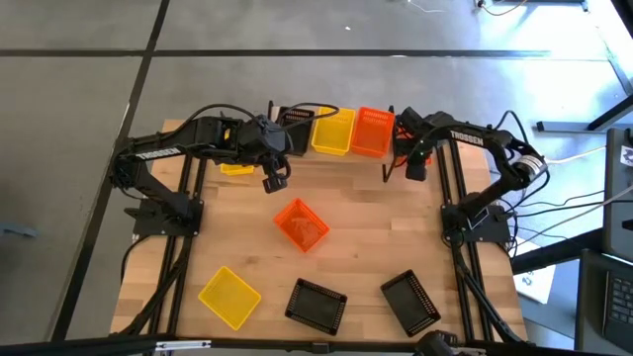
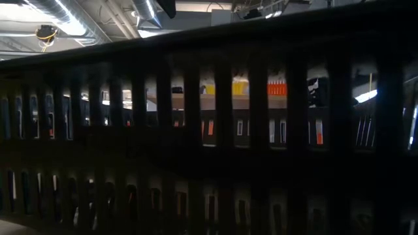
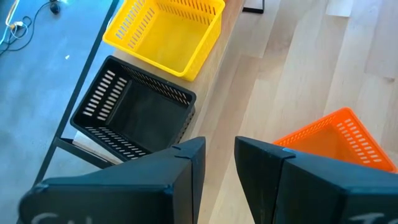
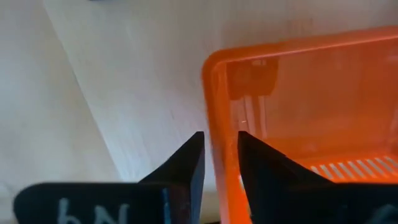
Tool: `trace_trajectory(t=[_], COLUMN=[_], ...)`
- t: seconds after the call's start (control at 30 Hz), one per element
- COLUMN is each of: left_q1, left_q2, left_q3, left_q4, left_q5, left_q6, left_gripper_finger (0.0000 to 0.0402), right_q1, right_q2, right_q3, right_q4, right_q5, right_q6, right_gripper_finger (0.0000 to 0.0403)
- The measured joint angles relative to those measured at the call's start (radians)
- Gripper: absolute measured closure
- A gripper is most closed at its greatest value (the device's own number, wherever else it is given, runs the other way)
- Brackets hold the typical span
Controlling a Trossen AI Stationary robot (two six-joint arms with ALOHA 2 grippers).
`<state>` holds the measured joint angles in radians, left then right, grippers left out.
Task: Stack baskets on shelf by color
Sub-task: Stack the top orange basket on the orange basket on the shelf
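Observation:
The shelf (image 3: 206, 74) at the table's far edge carries a black basket (image 1: 294, 117), a yellow basket (image 1: 333, 131) and an orange basket (image 1: 372, 132) side by side. My right gripper (image 1: 401, 153) is at another orange basket, closing on its wall (image 4: 221, 112). My left gripper (image 1: 275, 180) hangs over the table in front of the black basket (image 3: 134, 106), empty, with its fingers a little apart. Loose baskets lie on the table: orange (image 1: 302, 224), yellow (image 1: 229, 296), two black (image 1: 316, 305) (image 1: 410, 302). Another yellow basket (image 1: 237, 168) is partly hidden under my left arm. My right gripper has that other orange basket's side wall, right beside a rim corner (image 4: 217, 134), between its two fingers. One finger (image 4: 261, 168) is inside the basket and the other (image 4: 186, 165) is outside. The fingers come from above. The basket stands upright on the table, to the right of the shelf.
In the low view a black basket wall (image 2: 196, 170) stands right in front of the camera; through its slots the yellow (image 2: 225, 87) and orange (image 2: 277, 87) baskets on the shelf show. The table's near edge holds three loose baskets.

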<state>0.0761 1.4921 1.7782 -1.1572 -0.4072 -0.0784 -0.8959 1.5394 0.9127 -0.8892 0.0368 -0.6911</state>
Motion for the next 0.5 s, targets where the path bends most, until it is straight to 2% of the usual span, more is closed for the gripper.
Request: trace_trajectory(t=[0.17,0.5], left_q1=[0.000,0.000], left_q2=[0.000,0.000], left_q3=[0.000,0.000], left_q4=[0.000,0.000], left_q5=[0.000,0.000], left_q6=[0.000,0.001], left_gripper_finger=[0.0324,0.0324], right_q1=[0.001,0.003], right_q2=[-0.009,-0.119], right_q3=[0.001,0.001], right_q4=[-0.004,-0.075], right_q5=[0.002,0.048], right_q6=[0.007,0.030], right_gripper_finger=[0.0387,0.0399])
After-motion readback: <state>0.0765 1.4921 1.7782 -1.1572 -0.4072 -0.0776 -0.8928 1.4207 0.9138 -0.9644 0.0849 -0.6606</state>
